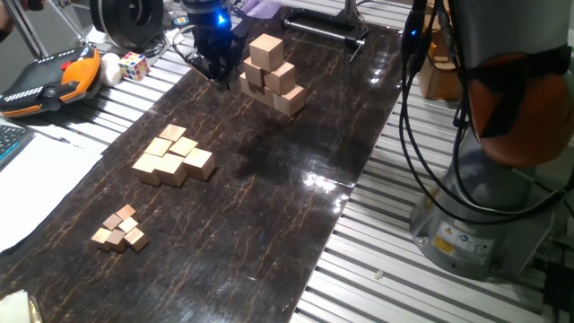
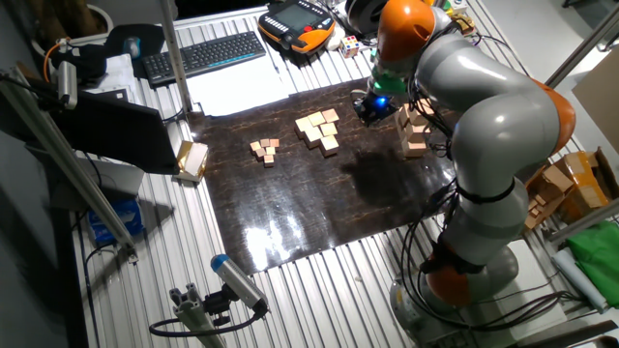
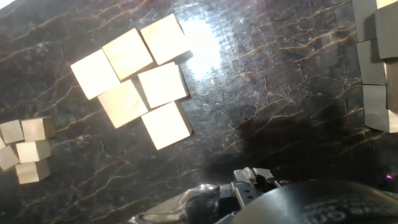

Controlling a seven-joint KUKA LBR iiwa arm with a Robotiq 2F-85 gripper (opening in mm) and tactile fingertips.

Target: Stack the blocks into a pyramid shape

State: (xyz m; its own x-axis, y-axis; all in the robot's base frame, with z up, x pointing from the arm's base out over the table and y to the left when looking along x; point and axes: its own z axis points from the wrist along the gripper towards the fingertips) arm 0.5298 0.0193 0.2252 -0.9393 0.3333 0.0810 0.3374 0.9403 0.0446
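One fixed view: the gripper [image 1: 215, 65] hangs well above the dark marbled mat [image 1: 269, 215], at its far end, lit blue at the wrist. Just beside the fingers, on their right in this view, stands the pyramid shape [image 1: 272, 76] — a stepped stack of the blocks with a single cube on top. The fingers stand apart from the stack and carry nothing visible; whether they are spread or closed cannot be told here. Nearer the camera than the fingers lies a flat cluster of medium cubes [image 1: 174, 156], and nearer still a cluster of tiny cubes [image 1: 120, 228]. A Rubik's cube [image 1: 135, 65] sits on the table off the mat, on the far side of the fingers from the stack.

The other fixed view: the arm [image 2: 484, 126] reaches over the mat [image 2: 319, 193]. The gripper [image 2: 372, 108] sits between the medium cubes [image 2: 319, 130] and the pyramid shape [image 2: 416, 130], near the stack. Finger state is not resolvable.

Hand view: the medium cubes [image 3: 140, 78] lie flat on the mat, well ahead of the fingers — six cubes, edges touching. The tiny cubes [image 3: 25, 149] are at the left edge. Faces of the blocks [image 3: 376, 68] show at the right edge. The gripper body [image 3: 255, 183] shows at the bottom; its fingers are in frame too.
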